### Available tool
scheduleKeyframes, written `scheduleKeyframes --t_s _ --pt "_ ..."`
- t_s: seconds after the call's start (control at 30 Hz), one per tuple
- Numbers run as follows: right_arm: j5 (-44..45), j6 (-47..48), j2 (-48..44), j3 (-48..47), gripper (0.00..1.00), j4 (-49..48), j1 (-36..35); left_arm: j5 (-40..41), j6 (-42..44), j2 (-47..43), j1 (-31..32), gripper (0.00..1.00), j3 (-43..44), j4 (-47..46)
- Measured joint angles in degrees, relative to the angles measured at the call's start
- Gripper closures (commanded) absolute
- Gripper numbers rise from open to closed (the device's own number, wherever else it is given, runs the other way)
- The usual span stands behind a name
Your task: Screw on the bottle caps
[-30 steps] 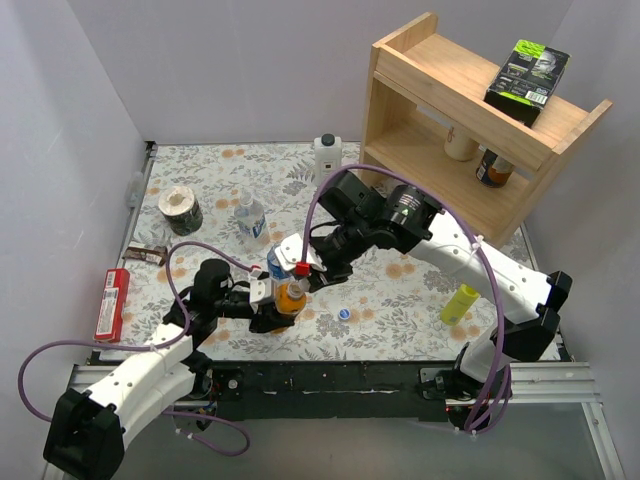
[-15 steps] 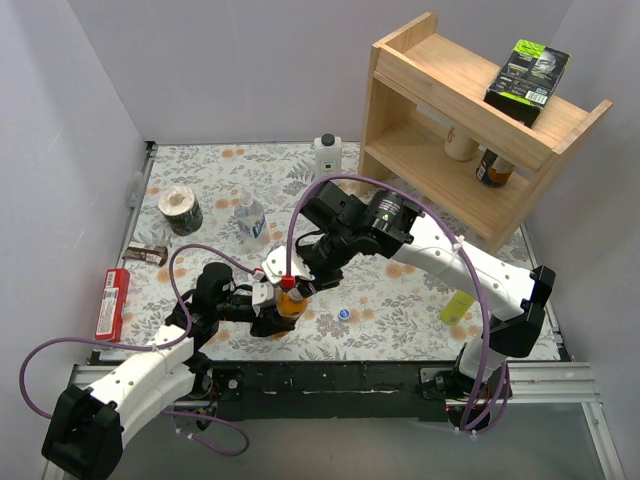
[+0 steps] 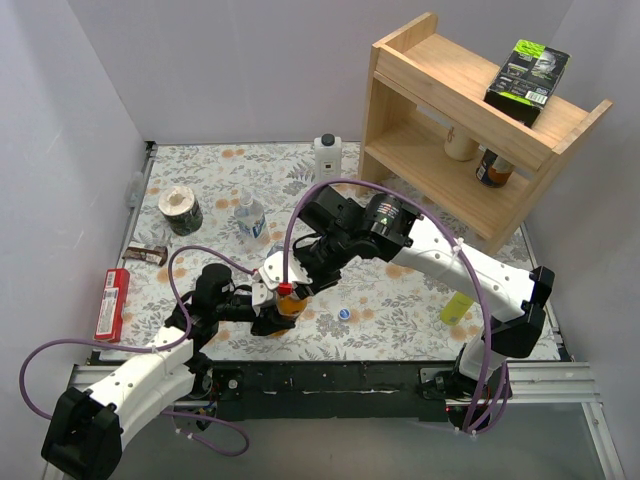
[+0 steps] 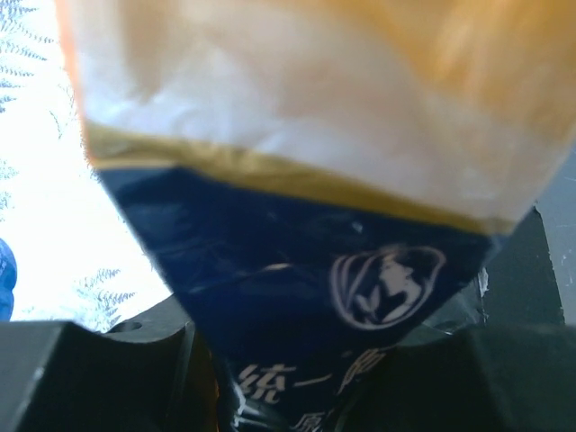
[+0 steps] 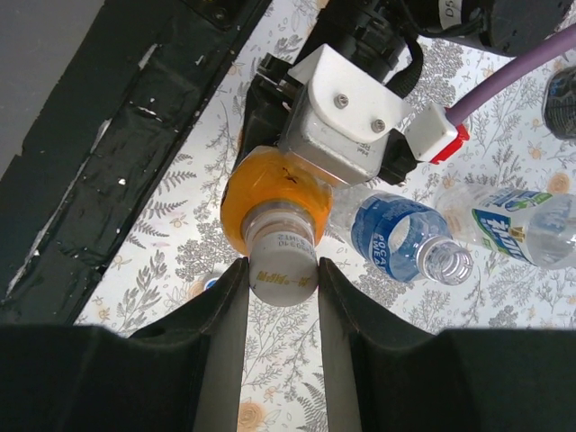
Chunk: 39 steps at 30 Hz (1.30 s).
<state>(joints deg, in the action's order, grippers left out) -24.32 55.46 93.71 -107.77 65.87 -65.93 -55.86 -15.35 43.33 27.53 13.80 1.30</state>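
Progress is roughly one bottle in, by my read, and that one isn't confirmed done. You've got a whitish cap [image 5: 282,261] sitting on the neck of the orange bottle [image 5: 270,202], but I can't tell from here whether it's threaded down or just resting on top.

Your right claw [image 5: 282,279] is clenched on that cap, one finger on each side, coming down at a slant over the bottle. Your left claw [image 3: 280,318] is clamped on the orange bottle's body low down; the wrist view is nothing but label squeezed between the black pads. So the cap is right between your right fingertips, and the bottle is directly under that claw, near the front-middle of the table [image 3: 400,290].

What's left, as far as I can see:
- the clear bottle [image 5: 400,238] with the blue label just beside the orange one has a wide open mouth, no cap
- the other clear bottle [image 3: 250,215] stands further back and to the left; I can't make out whether it's capped
- the blue cap [image 3: 343,313] is loose on the table, a little to the right of the orange bottle, apart from both claws

I'd guess there's more than half to go.
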Motion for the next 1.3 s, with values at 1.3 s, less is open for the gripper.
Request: scheduleKeyframes --t_s 1.3 --pt "3.2 -13.6 8.4 -7.5 0.74 3.8 1.3 10.3 -8.0 -2.7 0.7 1.00 -5.1 -8.3"
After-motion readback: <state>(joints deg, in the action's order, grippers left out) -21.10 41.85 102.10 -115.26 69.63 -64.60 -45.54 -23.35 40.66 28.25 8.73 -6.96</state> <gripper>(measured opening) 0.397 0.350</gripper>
